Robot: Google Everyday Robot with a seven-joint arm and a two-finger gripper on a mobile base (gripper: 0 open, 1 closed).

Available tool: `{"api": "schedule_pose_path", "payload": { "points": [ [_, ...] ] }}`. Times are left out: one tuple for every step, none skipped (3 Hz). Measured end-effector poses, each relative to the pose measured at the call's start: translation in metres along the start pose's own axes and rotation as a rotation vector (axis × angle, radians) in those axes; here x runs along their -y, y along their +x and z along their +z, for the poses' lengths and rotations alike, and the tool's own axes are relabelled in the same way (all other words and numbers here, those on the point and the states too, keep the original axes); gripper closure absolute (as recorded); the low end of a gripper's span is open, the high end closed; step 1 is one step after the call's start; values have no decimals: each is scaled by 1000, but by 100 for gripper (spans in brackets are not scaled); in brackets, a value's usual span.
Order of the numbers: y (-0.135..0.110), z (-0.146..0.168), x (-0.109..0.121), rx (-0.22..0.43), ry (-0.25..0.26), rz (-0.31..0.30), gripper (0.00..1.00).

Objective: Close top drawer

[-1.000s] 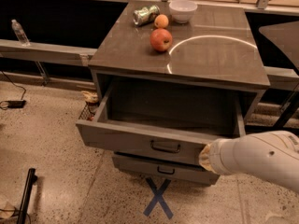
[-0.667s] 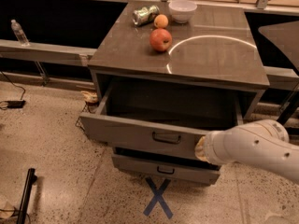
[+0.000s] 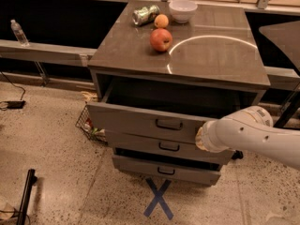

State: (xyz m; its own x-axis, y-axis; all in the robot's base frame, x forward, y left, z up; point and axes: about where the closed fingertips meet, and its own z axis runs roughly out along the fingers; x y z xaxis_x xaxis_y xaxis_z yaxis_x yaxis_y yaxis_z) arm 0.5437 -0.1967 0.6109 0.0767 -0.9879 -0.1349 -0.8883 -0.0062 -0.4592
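The top drawer (image 3: pixel 140 118) of the grey cabinet (image 3: pixel 211 55) stands a little way open. Its tall plain front carries a small black loop handle (image 3: pixel 168 124) at the centre, and a dark strip of its inside shows above the front. My white arm (image 3: pixel 248 132) comes in from the right. My gripper (image 3: pixel 200 136) is at the arm's end, against the right part of the top drawer's front, mostly hidden by the wrist.
Two slimmer drawers, the middle one (image 3: pixel 136 142) and the bottom one (image 3: pixel 140 167), sit below. On the cabinet top are a red apple (image 3: pixel 161 40), an orange (image 3: pixel 161 20), a can (image 3: pixel 145 14) and a white bowl (image 3: pixel 183 9). A wire basket (image 3: pixel 89 124) stands at the cabinet's left, with a blue tape X (image 3: pixel 158 198) on the floor.
The top drawer has slid well back into the cabinet. My arm has moved forward with the drawer front.
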Motion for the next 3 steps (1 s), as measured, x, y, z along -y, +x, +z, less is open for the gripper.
{"api": "schedule_pose_path", "payload": {
  "points": [
    [10, 9, 16, -20, 8, -18, 100],
    [20, 16, 27, -32, 1, -11, 100],
    [31, 21, 38, -33, -8, 0, 100]
  ]
}}
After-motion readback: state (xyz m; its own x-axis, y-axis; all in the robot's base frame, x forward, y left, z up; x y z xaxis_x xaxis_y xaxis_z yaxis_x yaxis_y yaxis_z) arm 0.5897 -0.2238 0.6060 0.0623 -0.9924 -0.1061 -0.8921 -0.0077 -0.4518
